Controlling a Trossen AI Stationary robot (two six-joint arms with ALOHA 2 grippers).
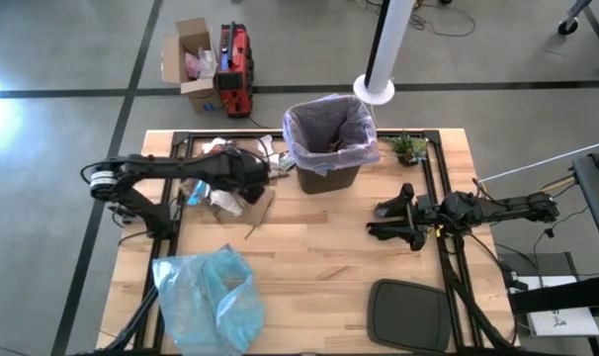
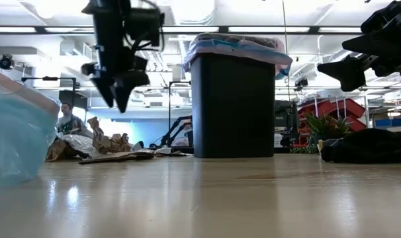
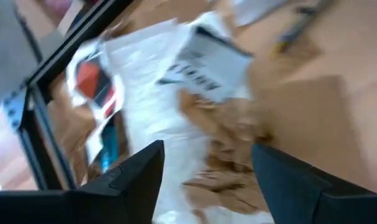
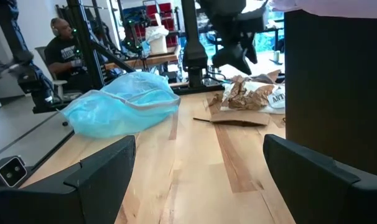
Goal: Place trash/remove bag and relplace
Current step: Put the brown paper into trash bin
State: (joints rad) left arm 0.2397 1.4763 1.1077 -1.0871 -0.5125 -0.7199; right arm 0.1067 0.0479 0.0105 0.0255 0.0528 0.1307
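Wooden table [image 1: 319, 247]: left gripper [image 2: 114, 92] open above trash [image 2: 108, 147] (fingers pointing down).

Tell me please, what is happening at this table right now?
The left gripper hangs open and empty above the trash, a pile of cardboard and paper scraps beside the black bin. The bin is lined with the bag. The right gripper waits open on the other side. A blue bag lies nearer the front.
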